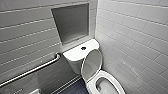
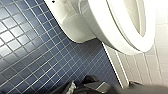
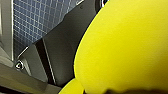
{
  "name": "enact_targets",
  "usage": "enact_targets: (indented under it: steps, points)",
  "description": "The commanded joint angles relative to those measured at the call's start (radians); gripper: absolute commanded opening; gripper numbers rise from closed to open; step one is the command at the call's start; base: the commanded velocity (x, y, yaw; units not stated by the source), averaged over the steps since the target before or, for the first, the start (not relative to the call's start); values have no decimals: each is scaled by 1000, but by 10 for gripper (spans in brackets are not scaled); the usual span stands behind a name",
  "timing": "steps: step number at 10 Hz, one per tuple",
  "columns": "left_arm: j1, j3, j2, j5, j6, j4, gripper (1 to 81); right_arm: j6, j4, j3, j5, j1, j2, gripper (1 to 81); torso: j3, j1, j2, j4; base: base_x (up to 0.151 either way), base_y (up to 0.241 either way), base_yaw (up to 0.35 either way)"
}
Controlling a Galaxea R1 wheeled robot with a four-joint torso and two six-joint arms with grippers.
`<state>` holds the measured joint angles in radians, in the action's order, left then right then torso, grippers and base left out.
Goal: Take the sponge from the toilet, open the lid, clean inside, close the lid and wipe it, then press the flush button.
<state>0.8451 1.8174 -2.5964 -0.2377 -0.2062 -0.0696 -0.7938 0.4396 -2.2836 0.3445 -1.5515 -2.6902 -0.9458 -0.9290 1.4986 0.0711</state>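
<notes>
Small tiled bathroom, grey tile wall (image 1: 25, 32) on one side, white tile wall (image 1: 135, 37) on the other, and a blue mosaic floor (image 2: 30, 50). The sponge (image 3: 125, 42) was up off the floor, bright yellow, pressed right in close at the right gripper (image 3: 125, 91), which looked clamped on it. Behind it I could only make out a dark panel and more blue floor. Couldn't tell where it sat relative to the bowl, honestly.

The toilet (image 1: 110, 82) stood in the corner against the white wall. The lid (image 1: 92, 63) was already up, leaning back toward the tank (image 1: 75, 53), so the bowl was open. The flush button (image 1: 83, 48) was a little dark dot in the middle of the tank top.

The left gripper (image 2: 85, 86) hung well above the floor, out in front of the bowl, touching nothing. Open or closed, I couldn't tell.

Further out, a metal grab bar (image 1: 32, 70) ran slanted along the grey wall, and a recessed niche (image 1: 71, 22) sat above the tank.
</notes>
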Motion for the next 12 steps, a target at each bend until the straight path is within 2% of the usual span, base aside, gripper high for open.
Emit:
enact_targets:
  steps: [1, 4, 6, 8, 10, 12]
  points:
    - [-158, -53, 39, -60, 4, -114, 811, -2, 25, 7, -44, -11, 17, 10, -1, 0, 0, 0, 0, 0, 0]
    - [-243, -29, 42, -43, -38, -225, 811, -5, 24, 12, -44, -11, 16, 10, 14, 0, 0, 0, 0, 0, 0]
    - [-299, -26, 53, 9, -123, -230, 811, 2, 27, 7, -44, -11, 5, 10, 14, 0, 0, 0, 0, 0, 0]
    - [-346, -23, 73, 30, -209, -230, 811, -1, 25, 7, -44, -14, 2, 10, 14, 0, 0, 0, 0, 0, 0]
    - [-378, -27, 105, 104, -293, -230, 811, 2, 24, 0, -48, -16, -10, 10, 14, 0, 0, 0, 0, 0, 0]
    - [-415, -27, 125, 149, -344, -230, 811, 2, 19, -17, -44, -37, -19, 10, 14, 0, 0, 0, 0, 0, 0]
